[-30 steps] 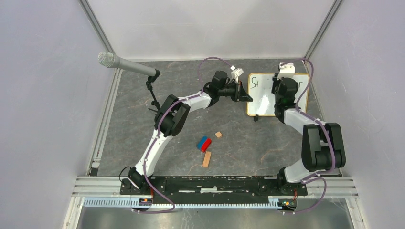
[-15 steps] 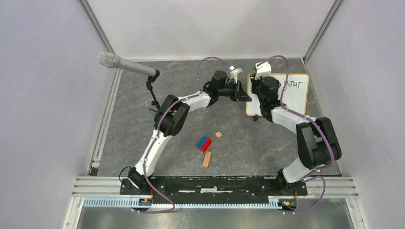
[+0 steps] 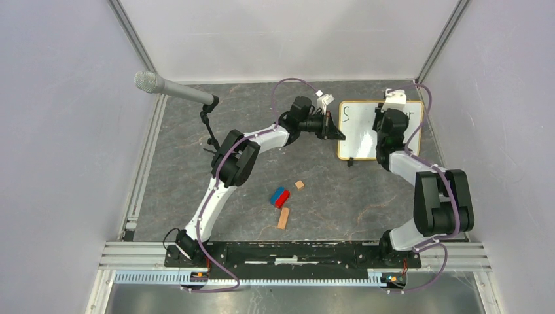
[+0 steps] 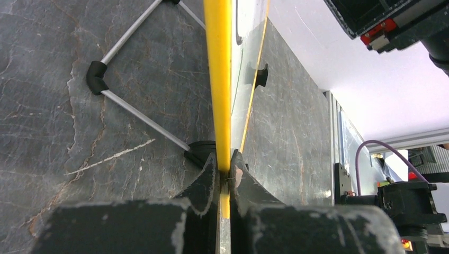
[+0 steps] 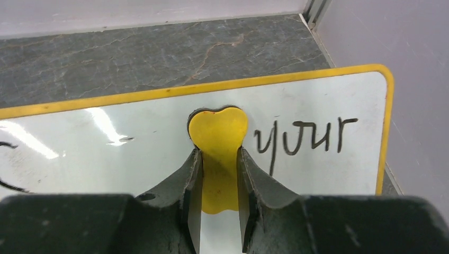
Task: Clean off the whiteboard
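The whiteboard [image 3: 358,134] stands tilted at the far right of the bench [image 3: 196,163]. Its far edge is near the back wall and its right edge is close to the side wall. Open room lies only to its left and toward the arm bases.

The left gripper [image 4: 225,166] has its jaws clamped on the board's yellow left rim. Only the left wrist view shows this, with the board seen edge-on. The same view shows the legs of the board's stand [image 4: 132,106] just beside that rim.

The right gripper [image 5: 218,153] stands over the board's upper middle, its jaws closed on a yellow pad [image 5: 218,129] that rests on the white surface. The top view hides this pad under the wrist. The right wrist view shows the word "your" [image 5: 307,137] just right of the pad, near the right rim.

A microphone [image 3: 173,89], a red-and-blue block [image 3: 280,197] and two tan blocks [image 3: 283,218] lie well apart from the board.
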